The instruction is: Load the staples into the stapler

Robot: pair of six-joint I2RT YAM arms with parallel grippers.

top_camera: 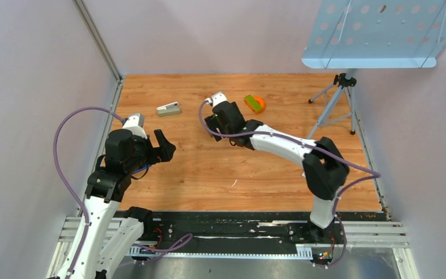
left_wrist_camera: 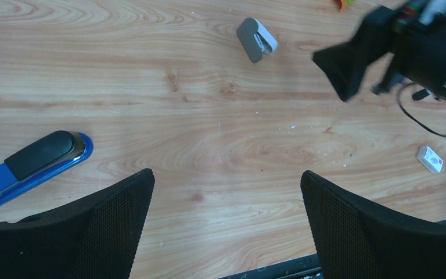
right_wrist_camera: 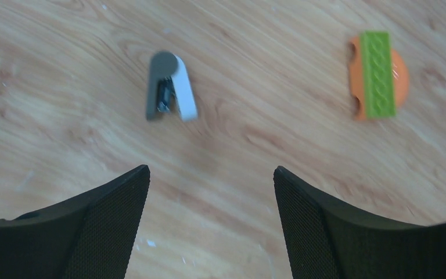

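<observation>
Your left gripper stands spread wide with nothing between its fingers, hanging over bare wood of the table. Your right gripper is also spread wide and holds nothing. It hangs over the far middle of the table.

Containers: the grey-and-white stapler lies on its side just ahead of the right gripper, apart from both fingers. Dark metal shows between its two halves, but you cannot tell whether any strip sits inside. The blue stapler, with a black top pad, lies flat near one finger of the left gripper, and its rear end runs out of frame. The staples cannot be made out for certain in any of the three views, so their place is undetermined.

Surroundings: an orange-and-green object lies well apart from the grey-and-white stapler, on its far-right side. A small white box, at the right of the left wrist view, lies near the table's near edge. A perforated blue tray on a tripod stands at the far right corner. The right gripper juts into the upper right of the left wrist view, beside the grey-and-white stapler.

Views compared: the overhead camera shows only a blue sliver under the left arm, while the left wrist view shows that stapler plainly. The box is a pale speck from above. Only the overhead view shows the tripod.
</observation>
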